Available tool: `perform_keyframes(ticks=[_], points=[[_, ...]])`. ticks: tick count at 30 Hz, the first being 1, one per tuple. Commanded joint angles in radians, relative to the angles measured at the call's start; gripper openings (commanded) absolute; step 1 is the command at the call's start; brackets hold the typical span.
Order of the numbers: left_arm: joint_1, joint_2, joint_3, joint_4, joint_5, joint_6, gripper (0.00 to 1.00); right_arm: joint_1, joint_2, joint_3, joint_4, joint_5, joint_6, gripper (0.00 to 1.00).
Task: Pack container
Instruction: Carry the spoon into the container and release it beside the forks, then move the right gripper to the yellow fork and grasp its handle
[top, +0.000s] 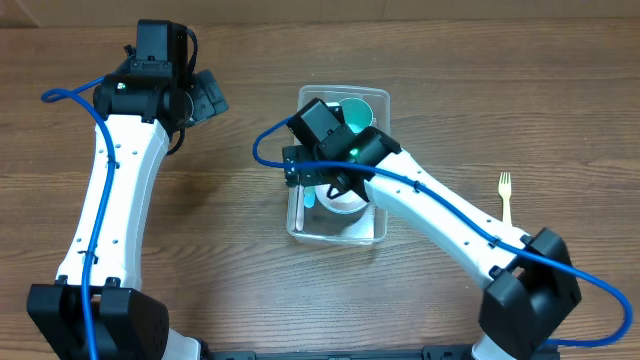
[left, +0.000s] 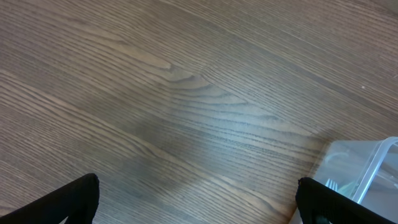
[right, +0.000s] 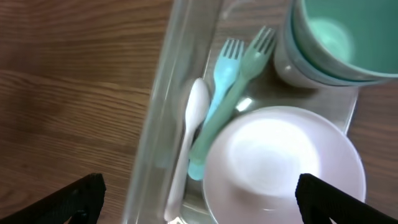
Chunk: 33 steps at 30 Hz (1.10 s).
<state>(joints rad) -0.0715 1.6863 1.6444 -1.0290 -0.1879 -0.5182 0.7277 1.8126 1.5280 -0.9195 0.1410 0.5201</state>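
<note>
The clear plastic container (top: 379, 226) stands mid-table. In the right wrist view its left wall (right: 163, 112) is close below. Inside lie a white bowl (right: 283, 165), a teal bowl (right: 339, 37), a blue fork (right: 217, 93), a green fork (right: 245, 62) and a white spoon (right: 189, 134). My right gripper (right: 199, 198) is open and empty above the container's left wall. My left gripper (left: 199, 200) is open and empty over bare wood at the back left, with the container's corner (left: 367, 168) at its right.
A yellow fork (top: 506, 196) lies on the wooden table to the right of the container, beyond the right arm. The left arm (top: 115, 190) runs along the table's left side.
</note>
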Motion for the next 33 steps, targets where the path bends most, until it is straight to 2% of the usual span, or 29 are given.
perform_keyframes(ticks=[1,5,8,9,14,24,33], points=[[0.0,-0.007,0.011,0.001,-0.002,-0.01,1.0,-0.105,-0.203,0.013,-0.129,0.114,0.013,1.0],[0.0,-0.007,0.011,0.001,-0.002,-0.01,1.0,-0.36,-0.42,0.013,-0.32,0.132,0.003,1.0],[0.0,-0.007,0.011,0.001,-0.002,-0.01,1.0,-0.613,-0.525,0.012,-0.416,0.131,-0.052,1.0],[0.0,-0.007,0.011,0.001,-0.002,-0.01,1.0,-0.729,-0.546,0.012,-0.449,0.131,-0.084,1.0],[0.0,-0.007,0.011,0.001,-0.002,-0.01,1.0,-0.979,-0.525,-0.036,-0.501,0.124,-0.136,1.0],[0.0,-0.007,0.011,0.001,-0.002,-0.01,1.0,-1.013,-0.375,-0.185,-0.432,0.064,-0.208,1.0],[0.0,-0.007,0.011,0.001,-0.002,-0.01,1.0,-1.013,-0.278,-0.194,-0.386,0.068,-0.215,1.0]])
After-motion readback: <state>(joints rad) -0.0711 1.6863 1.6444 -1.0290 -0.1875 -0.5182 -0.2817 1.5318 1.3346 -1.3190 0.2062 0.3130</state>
